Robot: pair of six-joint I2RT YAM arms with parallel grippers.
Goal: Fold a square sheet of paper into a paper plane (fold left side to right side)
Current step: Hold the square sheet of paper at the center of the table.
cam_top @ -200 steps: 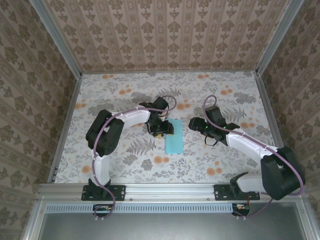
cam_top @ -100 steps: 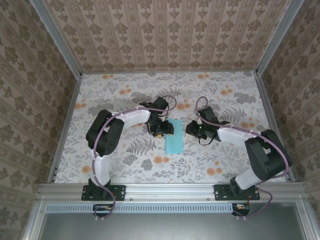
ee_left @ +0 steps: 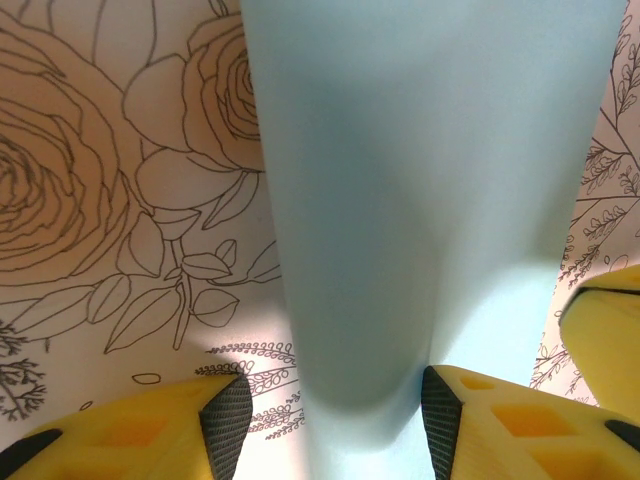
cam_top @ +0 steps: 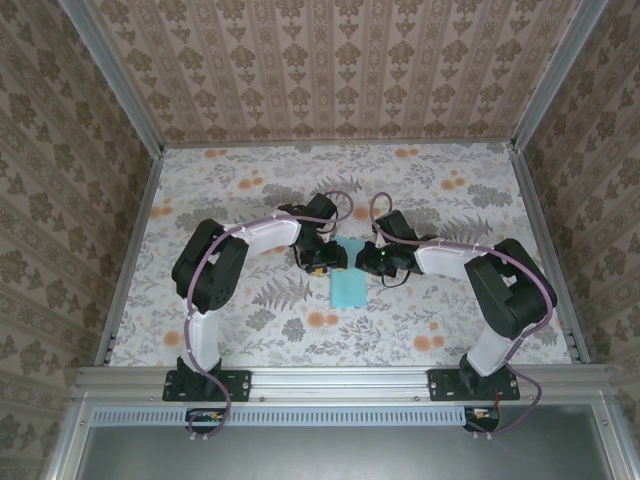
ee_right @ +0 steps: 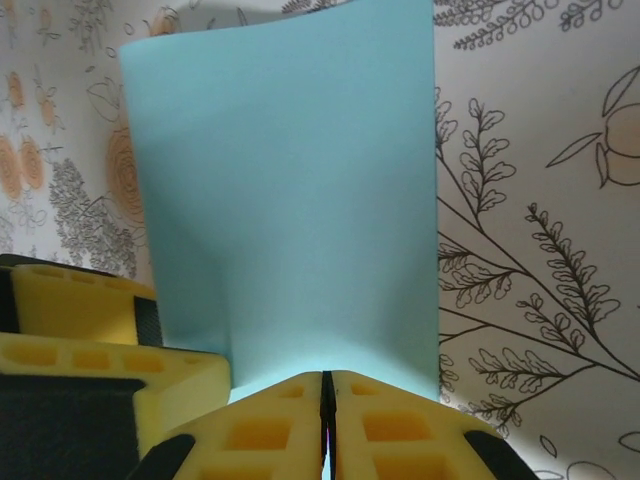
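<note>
Because the square sheet of paper (cam_top: 347, 283) is thin, smooth and bendy, lying in a soft hump on the flowery table (cam_top: 240, 190) between both arms, it could slide or spring open and fold crooked. The right gripper (ee_right: 325, 392) has its yellow foam fingers pressed together at the sheet's edge, maybe pinching it, I cannot tell; the left gripper (ee_left: 330, 412) stands with jaws apart around the hump, and a squeeze there could crumple it.

obstacles: left end effector (cam_top: 326, 260), right end effector (cam_top: 369, 259) | free: near table (cam_top: 400, 335)

Overhead overview; both wrist cameras close above paper (cam_top: 348, 288)
</note>
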